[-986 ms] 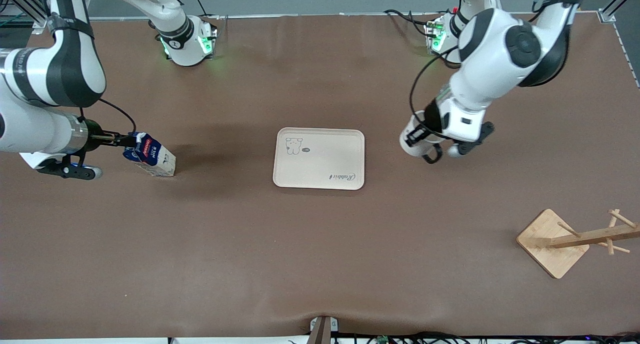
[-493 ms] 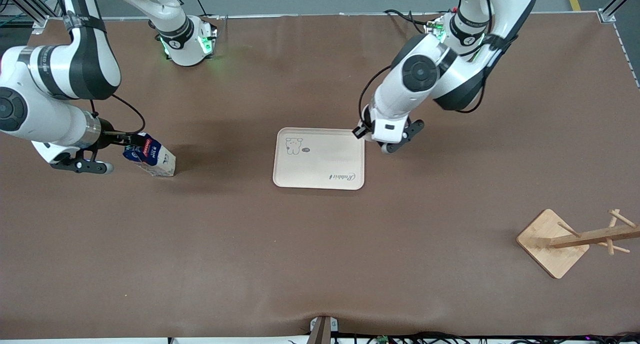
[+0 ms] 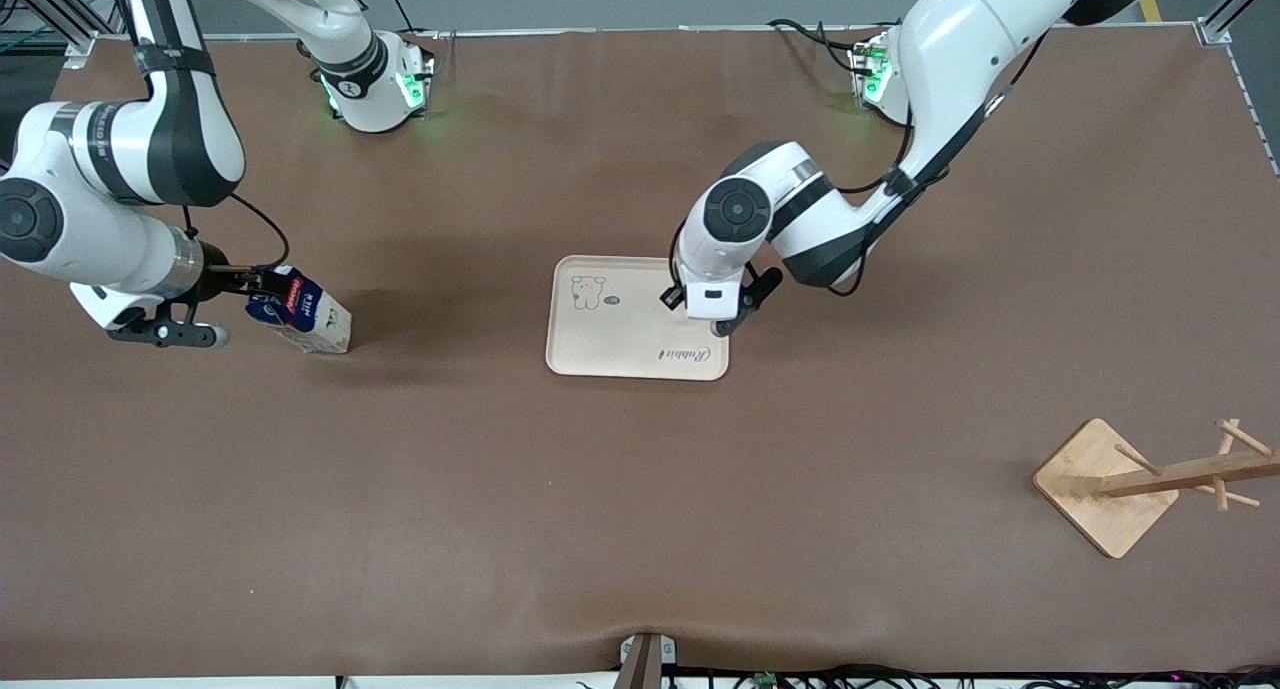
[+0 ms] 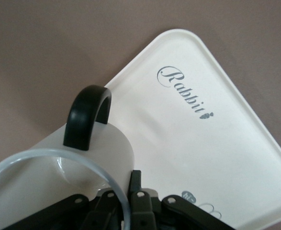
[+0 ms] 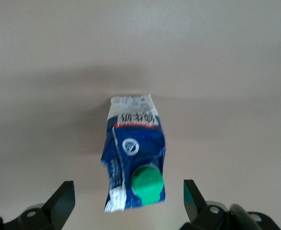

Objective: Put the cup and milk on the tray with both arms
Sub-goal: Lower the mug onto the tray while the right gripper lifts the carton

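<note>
Front view: the left gripper (image 3: 712,314) hangs over the tray (image 3: 620,344); the right gripper (image 3: 262,287) is at the milk (image 3: 300,314), toward the right arm's end of the bench (image 3: 640,519).

Left wrist view: jaws clamp the cup (image 4: 59,177) by its rim, above the tray (image 4: 217,143).

Right wrist view: jaws spread wide, flanking the milk (image 5: 135,158), not touching.

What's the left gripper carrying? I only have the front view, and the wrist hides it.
Observer: The left wrist view shows the left gripper shut on the rim of a white mug with a black loop handle.
Operator: Over the tray?
Observer: Partly. It is over the cream tray, beside the "Rabbit" lettering, and the handle sticks out past the tray's edge.
Operator: Right gripper closed on the carton?
Observer: No. The right wrist view shows the right gripper open, with a finger on either side of the milk carton and clear of it.
</note>
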Robot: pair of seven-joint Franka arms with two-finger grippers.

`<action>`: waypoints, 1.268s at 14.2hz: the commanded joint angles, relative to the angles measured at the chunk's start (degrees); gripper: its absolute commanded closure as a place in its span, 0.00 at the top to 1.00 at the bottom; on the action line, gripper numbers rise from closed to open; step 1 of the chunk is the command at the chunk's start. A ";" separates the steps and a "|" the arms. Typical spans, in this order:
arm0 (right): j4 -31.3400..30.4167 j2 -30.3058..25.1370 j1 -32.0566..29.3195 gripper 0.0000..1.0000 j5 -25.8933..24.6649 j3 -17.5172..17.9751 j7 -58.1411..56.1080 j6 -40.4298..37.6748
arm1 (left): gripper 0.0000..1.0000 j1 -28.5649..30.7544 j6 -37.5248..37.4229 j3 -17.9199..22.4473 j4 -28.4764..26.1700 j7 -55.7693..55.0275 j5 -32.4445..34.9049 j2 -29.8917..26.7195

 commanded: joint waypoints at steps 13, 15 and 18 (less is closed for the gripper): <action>-13.52 -5.29 -1.72 0.88 -1.02 0.64 -1.72 13.33 | 0.30 -11.51 0.69 9.93 5.72 -6.94 3.30 4.50; -13.44 -5.20 -1.90 0.47 -1.02 0.64 -1.72 14.47 | 0.72 -11.42 0.69 9.93 5.81 -7.03 3.39 4.50; -12.91 -5.72 -1.99 0.24 -1.02 0.64 -1.72 14.48 | 1.00 -11.42 0.43 10.02 8.08 -7.47 3.48 3.79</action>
